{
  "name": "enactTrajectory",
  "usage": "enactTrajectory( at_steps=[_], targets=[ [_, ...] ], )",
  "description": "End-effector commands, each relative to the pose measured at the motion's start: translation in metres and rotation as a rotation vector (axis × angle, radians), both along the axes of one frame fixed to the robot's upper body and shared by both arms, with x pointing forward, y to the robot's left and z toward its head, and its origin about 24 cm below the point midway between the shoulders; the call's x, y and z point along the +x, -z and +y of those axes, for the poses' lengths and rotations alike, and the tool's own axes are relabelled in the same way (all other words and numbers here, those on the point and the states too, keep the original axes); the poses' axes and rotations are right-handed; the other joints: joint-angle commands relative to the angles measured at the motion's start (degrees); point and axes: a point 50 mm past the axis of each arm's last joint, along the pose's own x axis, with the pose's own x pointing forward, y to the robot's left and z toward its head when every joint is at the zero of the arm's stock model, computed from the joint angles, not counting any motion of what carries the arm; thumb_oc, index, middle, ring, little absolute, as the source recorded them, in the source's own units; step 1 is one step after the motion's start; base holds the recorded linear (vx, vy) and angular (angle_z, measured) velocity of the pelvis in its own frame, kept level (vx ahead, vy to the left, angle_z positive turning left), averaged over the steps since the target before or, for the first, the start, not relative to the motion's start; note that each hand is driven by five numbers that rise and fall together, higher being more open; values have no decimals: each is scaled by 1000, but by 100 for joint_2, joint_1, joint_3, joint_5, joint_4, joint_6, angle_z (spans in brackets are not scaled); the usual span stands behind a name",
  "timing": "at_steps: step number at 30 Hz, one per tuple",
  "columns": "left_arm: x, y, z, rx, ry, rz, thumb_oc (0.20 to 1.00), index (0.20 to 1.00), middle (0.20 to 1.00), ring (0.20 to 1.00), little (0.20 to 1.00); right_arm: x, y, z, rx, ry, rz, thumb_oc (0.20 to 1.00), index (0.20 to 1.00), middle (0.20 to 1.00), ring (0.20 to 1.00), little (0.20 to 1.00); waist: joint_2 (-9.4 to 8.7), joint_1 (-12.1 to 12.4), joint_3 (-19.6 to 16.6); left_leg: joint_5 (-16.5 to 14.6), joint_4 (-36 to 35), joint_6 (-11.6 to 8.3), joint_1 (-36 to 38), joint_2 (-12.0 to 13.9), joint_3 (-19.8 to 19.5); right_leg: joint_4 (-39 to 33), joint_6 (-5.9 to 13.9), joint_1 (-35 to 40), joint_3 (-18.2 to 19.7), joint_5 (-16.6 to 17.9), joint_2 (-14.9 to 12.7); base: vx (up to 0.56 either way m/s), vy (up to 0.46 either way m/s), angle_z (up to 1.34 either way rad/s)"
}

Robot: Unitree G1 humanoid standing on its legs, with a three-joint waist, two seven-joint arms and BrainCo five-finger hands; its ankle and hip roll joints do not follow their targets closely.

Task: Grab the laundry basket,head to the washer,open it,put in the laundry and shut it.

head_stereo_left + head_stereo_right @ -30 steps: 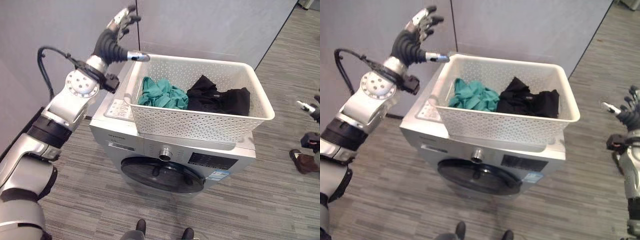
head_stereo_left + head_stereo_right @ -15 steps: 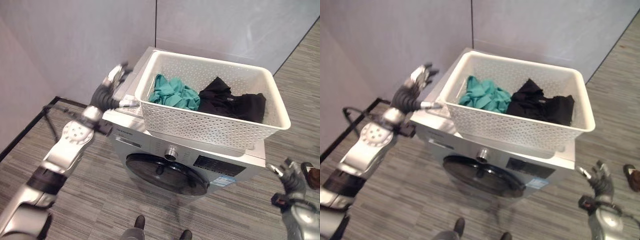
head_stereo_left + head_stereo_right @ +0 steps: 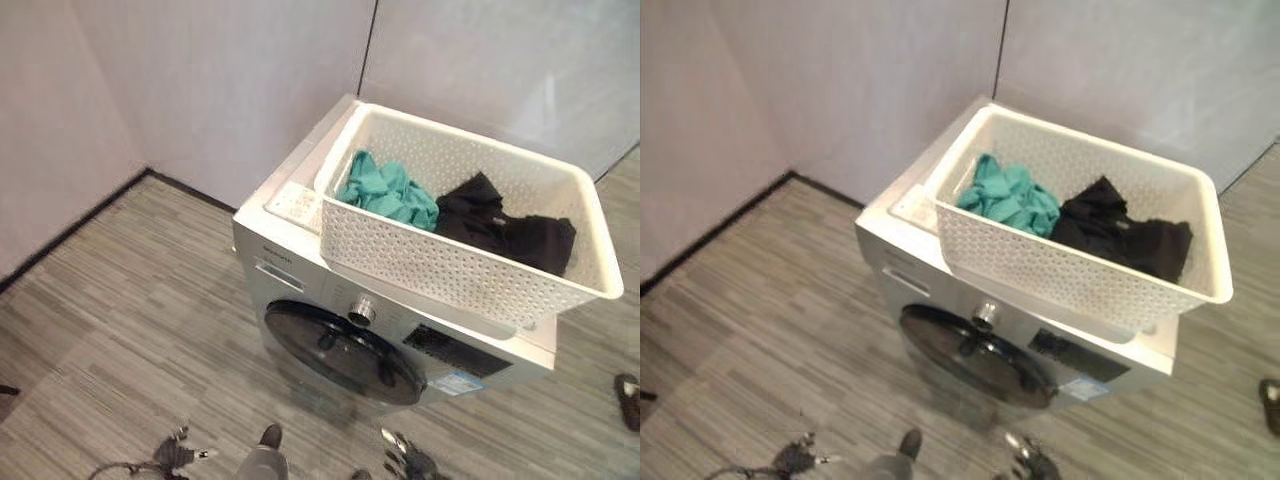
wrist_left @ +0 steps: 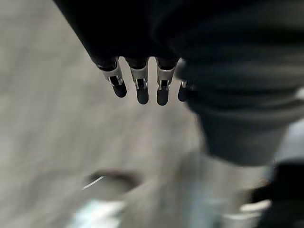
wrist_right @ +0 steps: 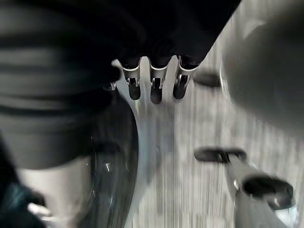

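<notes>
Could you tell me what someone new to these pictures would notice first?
A white laundry basket sits on top of the silver washer, holding a teal garment beside a black one. The washer's dark round door is shut, and both hands hang low in front of the washer.

Both hands sit at the frame's bottom edge, left hand [image 3: 180, 455] & right hand [image 3: 405, 465] partly cut off, too small to read; dark shoe [image 3: 629, 398] cropped at right edge.

place: bare indoor room | cues: plain partition walls [image 3: 220, 90], grey plank floor [image 3: 120, 300], lone washer [image 3: 330, 330]
</notes>
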Motion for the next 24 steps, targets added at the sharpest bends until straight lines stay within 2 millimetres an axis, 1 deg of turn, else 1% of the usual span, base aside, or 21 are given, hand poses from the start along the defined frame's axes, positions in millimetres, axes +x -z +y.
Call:
enactTrajectory(
  at_steps=[1, 2, 3, 4, 5, 6, 7, 8, 10, 11, 12, 13, 15, 16, 17, 19, 20, 21, 23, 24],
  targets=[
    [47, -10, 1, 104, 1, -125, 1000, 1000, 1000, 1000, 1000, -18, 5, -37, -146, -3, 66, 1000, 1000, 1000, 1000, 1000, 445, 68, -81, 176, -669, 6, 348, 270, 253, 370, -78, 214, 175, -827, 147, 5, 3, 5],
    [43, -7, -2, 81, -29, -110, 1000, 1000, 1000, 1000, 1000, -22, 7, -38, -164, -16, 91, 1000, 1000, 1000, 1000, 1000, 434, 78, -107, 180, -674, -3, 339, 264, 239, 368, -77, 224, 134, -836, 150, 24, 5, 8],
    [40, -6, -2, 65, -63, -114, 1000, 1000, 1000, 1000, 1000, -25, 7, -44, -189, -28, 103, 1000, 1000, 1000, 1000, 1000, 429, 87, -125, 184, -679, -11, 332, 261, 220, 364, -76, 237, 98, -841, 154, 21, 4, 12],
    [40, -6, -2, 64, -63, -114, 1000, 1000, 1000, 1000, 1000, -25, 7, -44, -189, -29, 103, 1000, 1000, 1000, 1000, 1000, 431, 81, -125, 184, -679, -12, 331, 261, 216, 363, -75, 238, 95, -841, 154, 33, 5, 12],
    [36, -4, -2, 51, -81, -109, 1000, 1000, 1000, 1000, 1000, -23, 6, -57, -263, -117, 112, 1000, 1000, 1000, 1000, 1000, 419, 96, -153, 183, -680, -17, 327, 254, 190, 354, -68, 266, 53, -842, 161, 34, 3, 10],
    [33, -3, -1, 55, -76, -104, 1000, 1000, 1000, 1000, 1000, -22, 4, -63, -310, -173, 110, 1000, 1000, 1000, 1000, 1000, 413, 98, -162, 183, -680, -24, 327, 253, 178, 351, -68, 286, 26, -848, 165, 48, 6, 7],
    [27, -2, 1, 50, -90, -88, 1000, 1000, 1000, 1000, 1000, -15, -1, -75, -370, -217, 89, 1000, 1000, 1000, 1000, 1000, 397, 86, -175, 189, -680, -28, 333, 252, 163, 348, -66, 307, 4, -851, 171, 37, 3, 5],
    [24, -2, 4, 52, -111, -85, 1000, 1000, 1000, 1000, 1000, -8, -5, -81, -394, -228, 60, 1000, 1000, 1000, 1000, 1000, 382, 84, -183, 193, -680, -29, 324, 252, 152, 345, -66, 310, -2, -854, 177, 28, -3, 5],
    [24, -3, 8, 64, -125, -96, 1000, 1000, 1000, 1000, 1000, 9, -15, -94, -460, -268, 1, 1000, 1000, 1000, 1000, 1000, 358, 85, -181, 199, -680, -35, 315, 254, 147, 345, -65, 313, -11, -855, 178, 9, -7, 7],
    [25, -5, 10, 67, -136, -104, 1000, 1000, 1000, 1000, 1000, 21, -23, -100, -495, -277, -45, 1000, 1000, 1000, 1000, 1000, 344, 86, -177, 203, -680, -37, 313, 253, 154, 346, -63, 318, -16, -851, 171, 2, -1, 17],
    [26, -6, 13, 75, -150, -124, 1000, 1000, 1000, 1000, 1000, 45, -42, -116, -567, -246, -143, 1000, 1000, 1000, 1000, 1000, 315, 80, -178, 190, -680, -28, 321, 250, 161, 346, -63, 329, 1, -852, 169, 1, 4, 20],
    [27, -8, 15, 80, -156, -137, 1000, 1000, 1000, 1000, 1000, 58, -53, -122, -597, -235, -207, 1000, 1000, 1000, 1000, 1000, 297, 62, -173, 180, -680, -22, 331, 248, 170, 347, -61, 330, 13, -848, 166, 3, 6, 17],
    [30, -8, 12, 79, -141, -152, 1000, 1000, 1000, 1000, 1000, 70, -64, -124, -626, -233, -266, 1000, 1000, 1000, 1000, 1000, 288, 29, -158, 166, -680, -10, 352, 244, 193, 351, -54, 332, 28, -842, 160, -7, 21, 4],
    [30, -8, 8, 68, -134, -159, 1000, 1000, 1000, 1000, 1000, 73, -68, -127, -634, -222, -283, 1000, 1000, 1000, 1000, 1000, 290, -21, -166, 147, -680, 6, 384, 250, 255, 351, -36, 325, 93, -817, 146, -25, 43, -3],
    [31, -7, 4, 61, -118, -158, 1000, 1000, 1000, 1000, 1000, 74, -65, -131, -653, -217, -247, 1000, 1000, 1000, 1000, 1000, 298, -51, -174, 129, -680, 16, 421, 266, 331, 337, -16, 312, 176, -789, 136, -29, 45, -9],
    [30, -6, 3, 62, -106, -158, 1000, 1000, 1000, 1000, 1000, 79, -76, -143, -677, -160, -284, 1000, 1000, 1000, 1000, 1000, 303, -156, -186, 86, -680, 30, 491, 288, 450, 322, 15, 291, 314, -745, 118, -21, 39, -24],
    [29, -6, 1, 57, -100, -158, 1000, 1000, 1000, 1000, 1000, 78, -77, -147, -682, -140, -283, 1000, 1000, 1000, 1000, 1000, 310, -178, -187, 66, -680, 44, 529, 292, 504, 323, 25, 284, 386, -730, 114, -74, 92, -44],
    [29, -5, -1, 50, -95, -162, 1000, 1000, 1000, 1000, 1000, 74, -76, -152, -685, -110, -267, 1000, 1000, 1000, 1000, 1000, 325, -231, -179, 149, -680, 100, 521, 268, 599, 314, 26, 228, 395, -608, 68, -69, 89, -54],
    [29, -4, -4, 39, -96, -161, 1000, 1000, 1000, 1000, 1000, 64, -68, -149, -669, -100, -224, 1000, 1000, 1000, 1000, 1000, 345, -283, -193, 109, -680, 124, 602, 286, 731, 302, 48, 215, 540, -572, 58, -36, 57, -49],
    [29, -4, -4, 39, -96, -161, 1000, 1000, 1000, 1000, 1000, 64, -68, -149, -669, -100, -224, 1000, 1000, 1000, 1000, 1000, 345, -276, -191, 107, -680, 124, 607, 287, 739, 302, 48, 215, 548, -571, 59, -4, 40, -54]
  ],
)
